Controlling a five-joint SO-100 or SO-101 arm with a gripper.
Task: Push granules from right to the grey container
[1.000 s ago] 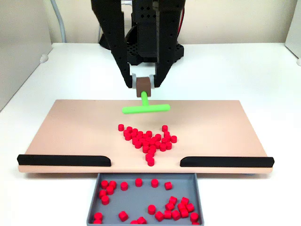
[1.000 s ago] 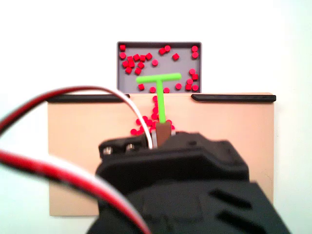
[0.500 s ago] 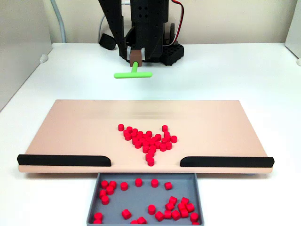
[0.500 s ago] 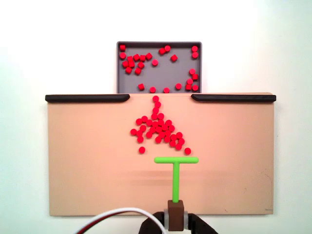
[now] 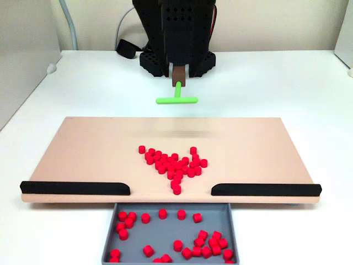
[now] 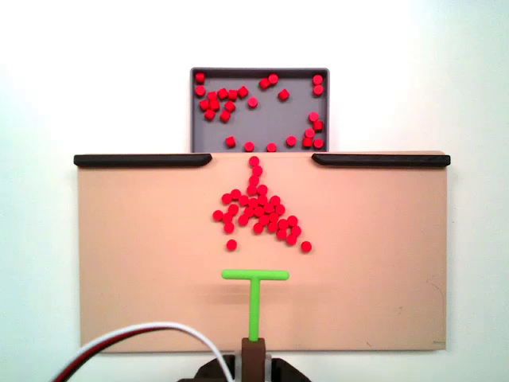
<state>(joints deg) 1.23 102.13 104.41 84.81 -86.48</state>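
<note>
Lining up for the next sweep: my gripper (image 6: 253,368) is pinched on the brown block of the green T-shaped pusher (image 6: 254,296), stem sticking out below the jaws, crossbar pointing toward the pile. To do this well I judge I should drop the crossbar flat onto the beige board (image 6: 127,270) behind the outermost pellets, keep it square to the gap between the two black strips (image 6: 143,160), and push slowly in one straight line so nothing spills round the bar ends; stray pellets at the pile's edges may need a second angled pass. The granules (image 6: 258,211) sit in a loose wedge at mid-board, narrowing to a single file that reaches the gap at the board's container-side edge. In the top-down fixed view the crossbar lies near the pile's trailing edge but apart from it, touching no pellet, slightly left of the farthest right-hand pellet. In the front fixed view the pusher (image 5: 176,99) hangs raised beyond the board's far edge. The grey container (image 6: 259,137) sits just past the gap, already holding many pellets.
</note>
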